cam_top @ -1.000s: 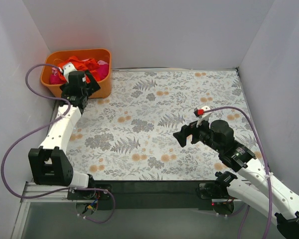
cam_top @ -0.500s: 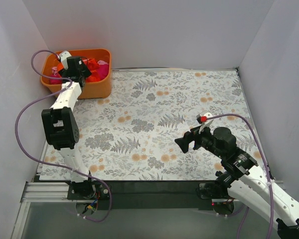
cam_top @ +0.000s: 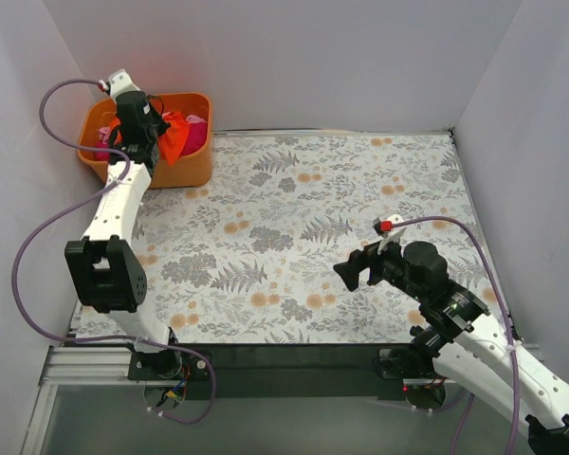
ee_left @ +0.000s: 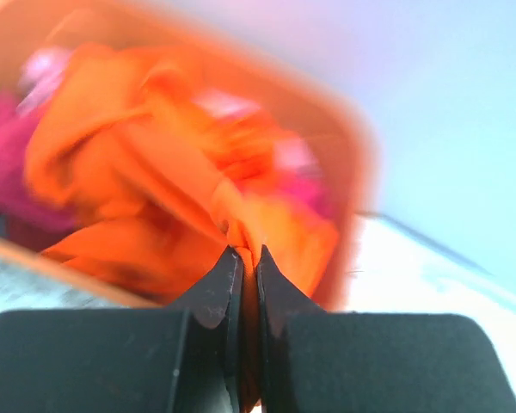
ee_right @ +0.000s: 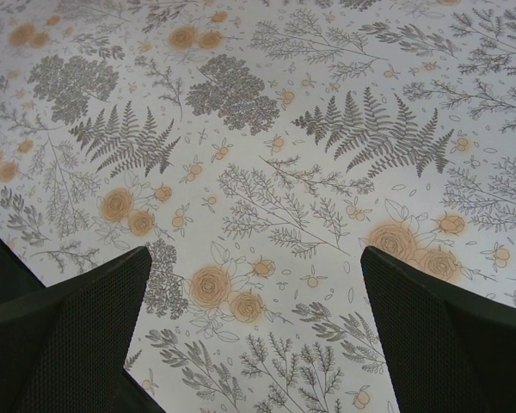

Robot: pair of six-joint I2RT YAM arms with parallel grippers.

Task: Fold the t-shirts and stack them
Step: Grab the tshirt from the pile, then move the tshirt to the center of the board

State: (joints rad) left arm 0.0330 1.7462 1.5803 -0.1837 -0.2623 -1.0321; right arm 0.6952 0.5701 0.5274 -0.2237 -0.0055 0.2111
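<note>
- At the table's (cam_top: 294,190) far left corner, an orange tub (cam_top: 192,172) stands against the walls with tees bunched inside it.
- Over that tub hangs the left gripper (ee_left: 243,254), its jaws clenched on a pinch of the orange tee (ee_left: 138,181). The wrist view shows the fabric drawn into a narrow fold right between the fingertips.
- From above, the orange tee hangs from the left gripper over the tub's right half, its lower end reaching down toward the front rim. Its finer folds cannot be made out (the wrist view is badly blurred).
- Beneath and beside it, the magenta tee (cam_top: 198,138) lies in the tub against the right wall, and more magenta shows at the tub's left side.
- A pale tee (cam_top: 196,119) shows as a small patch at the tub's far right edge, touching the magenta tee.
- Above the near right part of the table, well apart from the tub, hovers the right gripper (ee_right: 254,255). Its jaws are spread wide with nothing in them, and only the fern-and-flower pattern of the table shows between the fingers.
- Along the table's left side, the left arm stretches from its base to the tub, with a purple cable (cam_top: 28,256) looping beside it.
</note>
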